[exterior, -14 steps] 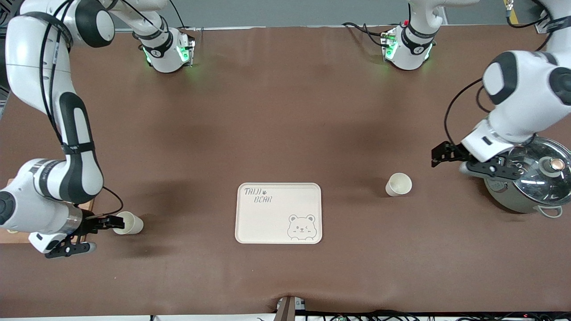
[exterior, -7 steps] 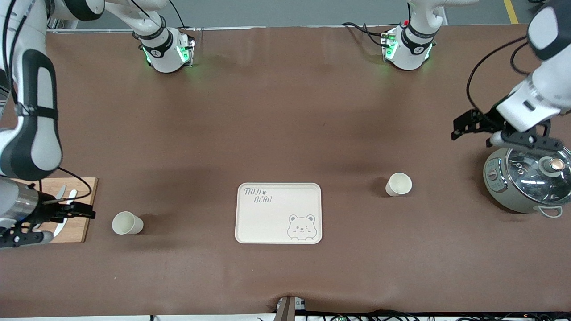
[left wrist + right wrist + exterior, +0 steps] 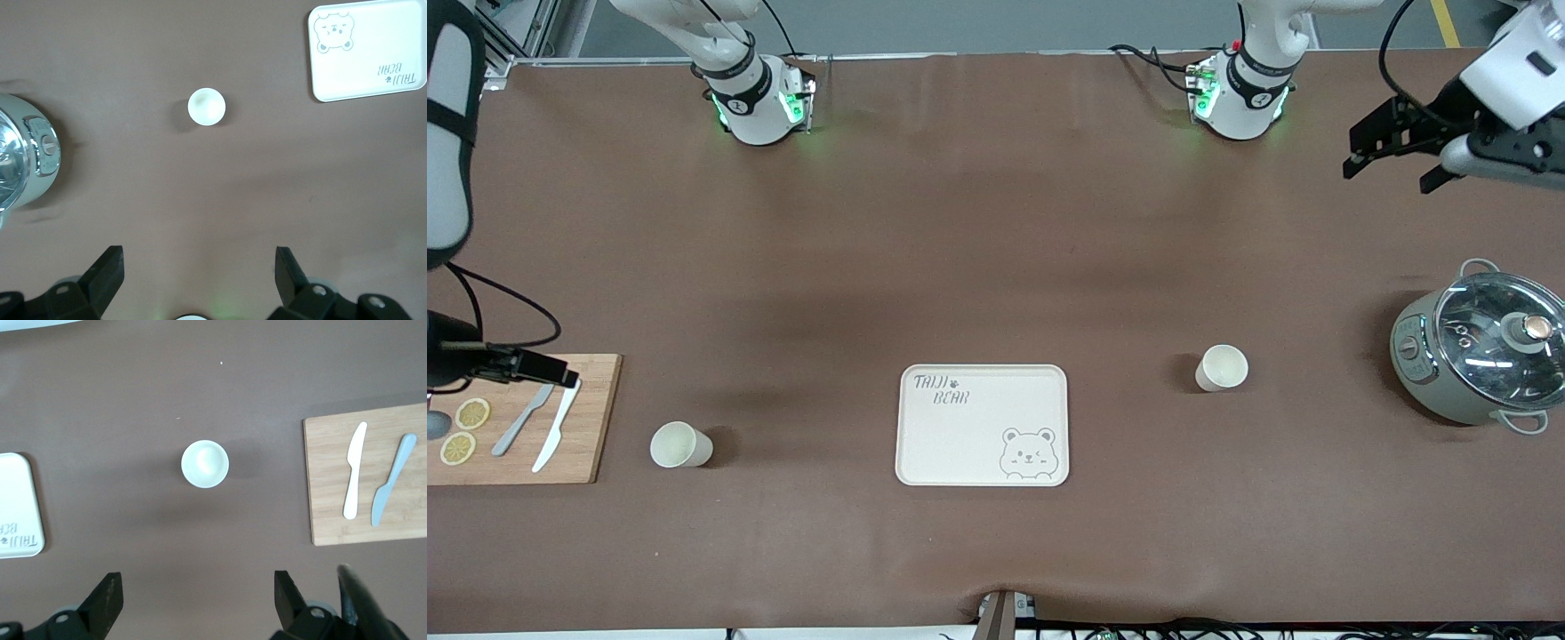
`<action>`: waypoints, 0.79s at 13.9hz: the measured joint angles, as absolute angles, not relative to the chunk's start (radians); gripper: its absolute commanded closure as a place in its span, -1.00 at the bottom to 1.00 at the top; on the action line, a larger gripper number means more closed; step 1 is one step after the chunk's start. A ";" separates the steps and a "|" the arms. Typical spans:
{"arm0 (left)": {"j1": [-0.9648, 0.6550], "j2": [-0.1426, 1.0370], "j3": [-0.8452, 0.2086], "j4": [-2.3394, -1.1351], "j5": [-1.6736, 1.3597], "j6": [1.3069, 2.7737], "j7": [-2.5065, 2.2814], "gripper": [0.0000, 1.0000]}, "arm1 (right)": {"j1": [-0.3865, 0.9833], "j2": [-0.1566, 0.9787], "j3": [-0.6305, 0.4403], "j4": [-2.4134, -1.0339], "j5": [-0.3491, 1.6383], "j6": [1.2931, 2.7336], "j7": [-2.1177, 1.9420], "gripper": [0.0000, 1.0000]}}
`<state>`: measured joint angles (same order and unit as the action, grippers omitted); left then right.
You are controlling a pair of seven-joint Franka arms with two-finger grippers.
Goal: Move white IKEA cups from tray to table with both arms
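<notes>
Two white IKEA cups stand upright on the brown table. One cup is toward the right arm's end, and it also shows in the right wrist view. The other cup is toward the left arm's end, and it also shows in the left wrist view. The cream bear tray lies between them with nothing on it. My left gripper is open and empty, high over bare table. My right gripper is open and empty, high by the cutting board.
A wooden cutting board with two knives and lemon slices lies at the right arm's end of the table. A grey pot with a glass lid stands at the left arm's end. Both arm bases stand along the table's back edge.
Both grippers have pulled up and away from the cups. The right one left the cup's side and moved out over the board. The left one rose from over the pot.
</notes>
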<state>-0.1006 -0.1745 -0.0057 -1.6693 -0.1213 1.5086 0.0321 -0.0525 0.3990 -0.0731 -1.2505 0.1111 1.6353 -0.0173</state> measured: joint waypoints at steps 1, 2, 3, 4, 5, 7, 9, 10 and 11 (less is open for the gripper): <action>-0.100 -0.183 -0.002 -1.666 -0.120 1.504 0.032 -1.00 | -0.051 0.377 -0.072 -1.251 0.111 1.612 -0.006 -1.00; -0.099 -0.190 0.004 -1.666 -0.116 1.502 0.032 -1.00 | -0.051 0.354 -0.072 -1.251 0.111 1.588 0.002 -1.00; -0.099 -0.193 0.013 -1.666 -0.112 1.501 0.032 -1.00 | -0.051 0.333 -0.072 -1.251 0.111 1.565 0.007 -1.00; -0.098 -0.193 0.020 -1.666 -0.109 1.501 0.033 -1.00 | -0.051 0.313 -0.072 -1.251 0.111 1.551 0.010 -1.00; -0.097 -0.191 0.024 -1.666 -0.108 1.506 0.034 -1.00 | -0.051 0.293 -0.072 -1.252 0.111 1.541 0.011 -1.00; -0.095 -0.174 0.025 -1.663 -0.108 1.547 0.034 -1.00 | -0.051 0.258 -0.073 -1.259 0.109 1.519 0.012 -1.00; -0.096 -0.106 0.025 -1.599 -0.108 1.568 0.034 -1.00 | -0.051 0.210 -0.073 -1.301 0.093 1.516 0.012 -1.00; -0.096 -0.065 0.025 -1.554 -0.108 1.559 0.034 -1.00 | -0.051 0.182 -0.073 -1.330 0.085 1.516 0.012 -1.00; -0.098 -0.031 0.025 -1.519 -0.108 1.552 0.034 -1.00 | -0.051 0.154 -0.073 -1.360 0.080 1.516 0.012 -1.00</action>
<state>-0.0979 -0.0312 0.0245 -1.5191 -0.1085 1.5517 0.0338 -0.0510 0.1543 -0.0728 -1.3600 0.0800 1.5161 0.0123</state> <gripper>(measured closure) 0.000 0.000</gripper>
